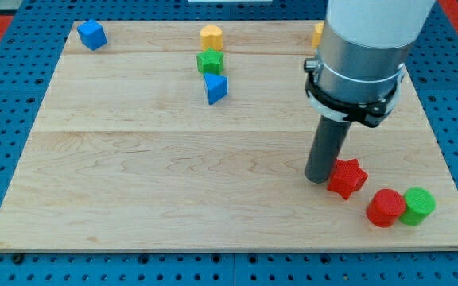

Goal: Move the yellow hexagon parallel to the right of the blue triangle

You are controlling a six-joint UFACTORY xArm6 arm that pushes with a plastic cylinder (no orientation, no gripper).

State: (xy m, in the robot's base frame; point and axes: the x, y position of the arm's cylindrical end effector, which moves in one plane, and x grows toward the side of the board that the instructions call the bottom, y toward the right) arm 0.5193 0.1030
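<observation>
Hexagon point(211, 36) yellow, upright, no long axis, far to the right of blue triangle point(215, 87) and further back.

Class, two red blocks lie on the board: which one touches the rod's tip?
The red star: my tip rests against its left side. The red cylinder sits apart, beside the green cylinder.

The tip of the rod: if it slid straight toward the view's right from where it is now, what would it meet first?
My tip already sits against the left side of the red star, so it would push that first. The red cylinder lies lower, probably off that line.
</observation>
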